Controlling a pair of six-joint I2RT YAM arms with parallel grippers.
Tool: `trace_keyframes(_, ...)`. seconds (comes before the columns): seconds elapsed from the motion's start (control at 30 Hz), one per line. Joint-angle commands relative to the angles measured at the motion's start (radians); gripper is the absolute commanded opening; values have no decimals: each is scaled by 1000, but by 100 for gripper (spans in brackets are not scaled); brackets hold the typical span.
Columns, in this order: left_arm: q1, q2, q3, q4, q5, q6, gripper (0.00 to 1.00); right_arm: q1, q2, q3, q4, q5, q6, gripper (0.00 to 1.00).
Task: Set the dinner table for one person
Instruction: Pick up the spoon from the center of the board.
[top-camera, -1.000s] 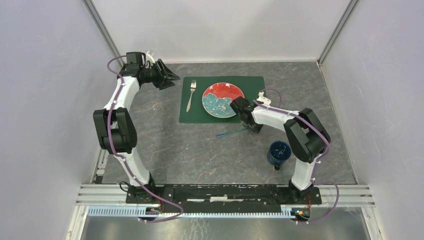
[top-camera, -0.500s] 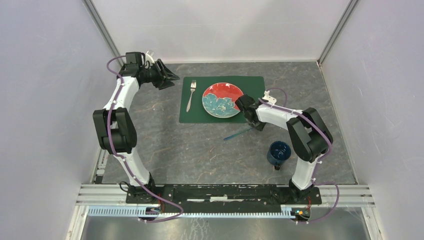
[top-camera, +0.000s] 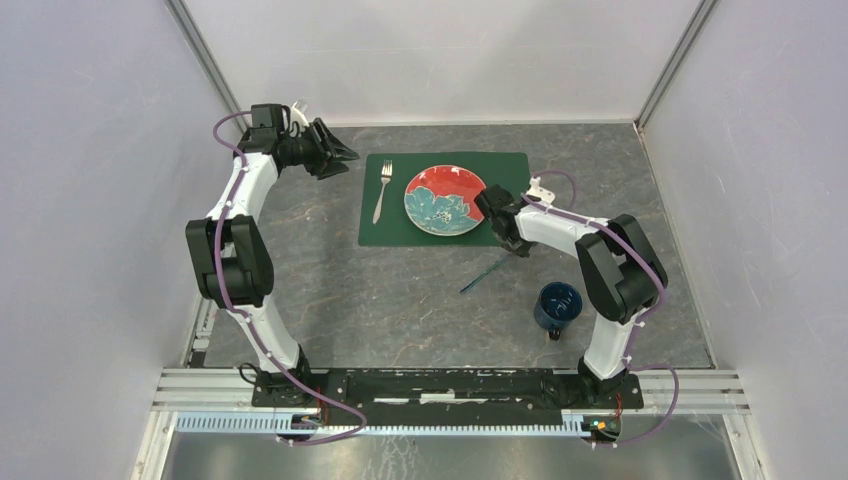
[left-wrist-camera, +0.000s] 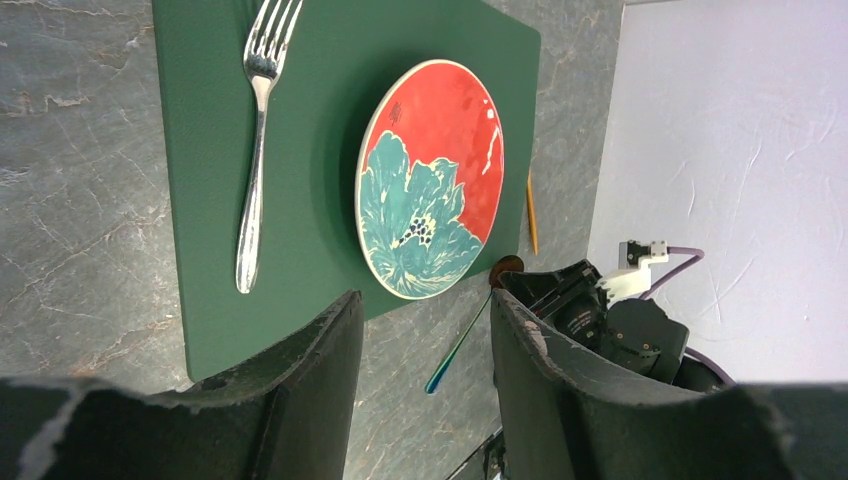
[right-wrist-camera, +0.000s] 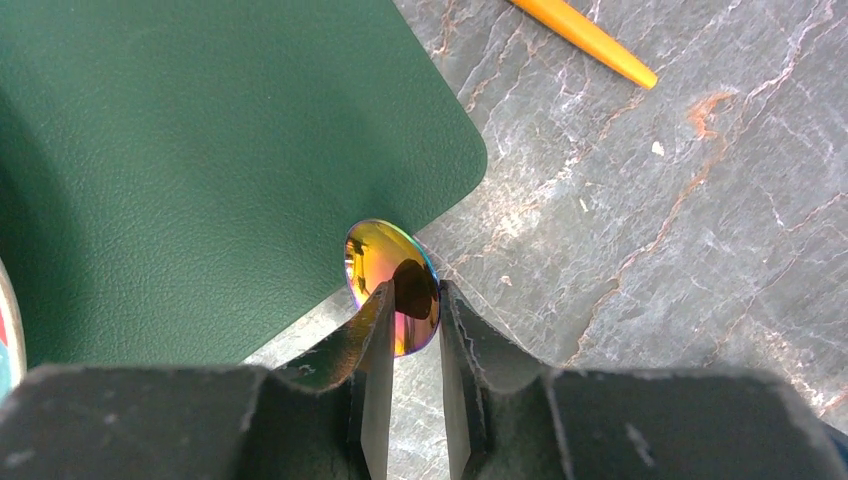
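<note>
1. Stretching between pale walls, under everything: dinner table (top-camera: 330, 290), dark veined stone.
2. Hovering far left, jaws spread and holding nothing: left gripper (top-camera: 348, 162), well apart from the spoon.
3. Lying on the green placemat (top-camera: 390, 232): fork (top-camera: 382, 190), with plate (top-camera: 445, 200) to its right.
4. Showing at the placemat's near right corner: spoon (top-camera: 484, 275), handle slanting near-left, away from the jaws.
5. Pinching the spoon near its bowl, jaws drawn narrow: right gripper (right-wrist-camera: 413, 300), the nearer arm; probably needing to turn the handle parallel to the fork.
6. Standing near right: mug (top-camera: 557, 305).
</note>
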Motion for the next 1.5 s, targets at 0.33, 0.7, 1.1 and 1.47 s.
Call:
trace_keyframes(0.33,6,-7,19,16,17,36,56,-30,58,73,20,-32,-88,21)
trace_keyframes(0.7,6,-3,15,15,17,39,56,-56,151,214,143,-143,-325,16)
trace_keyframes(1.1,6,0,10,16,19,41,56,-90,97,257,114,-152,-348,0)
trace_keyframes(1.47,7,-6,1,17,17,42,56,-104,50,272,104,-147,-366,0)
